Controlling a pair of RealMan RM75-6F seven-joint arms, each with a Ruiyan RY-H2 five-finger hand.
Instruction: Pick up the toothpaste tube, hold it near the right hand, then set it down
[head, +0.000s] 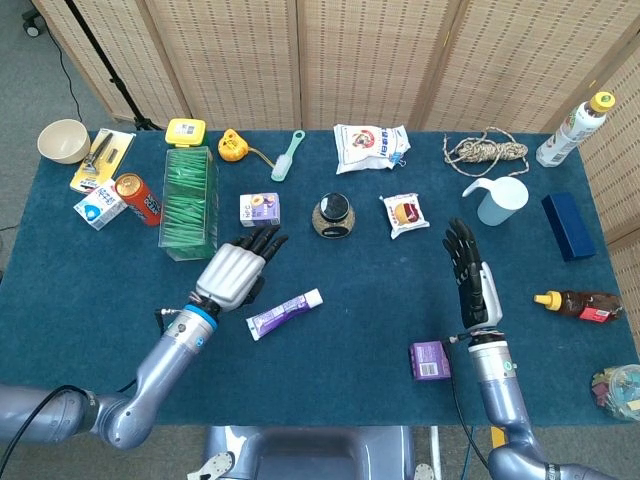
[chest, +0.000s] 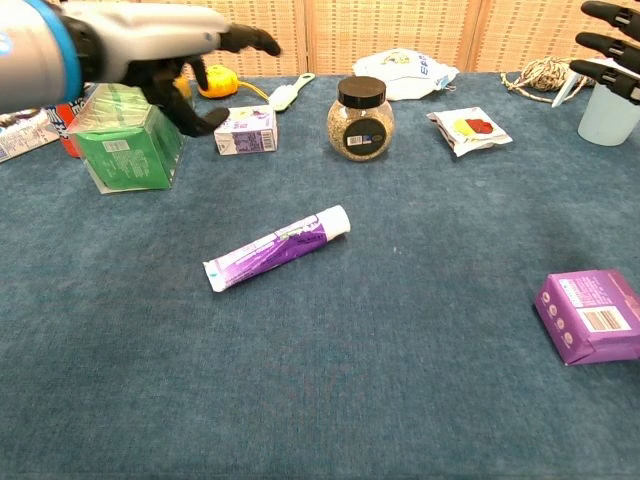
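The purple toothpaste tube (head: 285, 313) (chest: 277, 246) with a white cap lies flat on the blue table, cap pointing right and away. My left hand (head: 236, 272) (chest: 165, 50) hovers up and to the left of it, fingers spread, holding nothing and apart from the tube. Over on the right side my right hand (head: 472, 280) stands upright with its fingers straight and apart, empty; only its fingertips (chest: 608, 50) show at the chest view's right edge.
A purple box (head: 430, 359) (chest: 590, 315) lies beside my right wrist. A green box (head: 189, 200) (chest: 127, 135), a small carton (head: 259, 209), a jar (head: 332, 215) (chest: 360, 118) and a snack packet (head: 404, 214) stand beyond the tube. A jug (head: 498, 199) and sauce bottle (head: 580, 304) sit at right.
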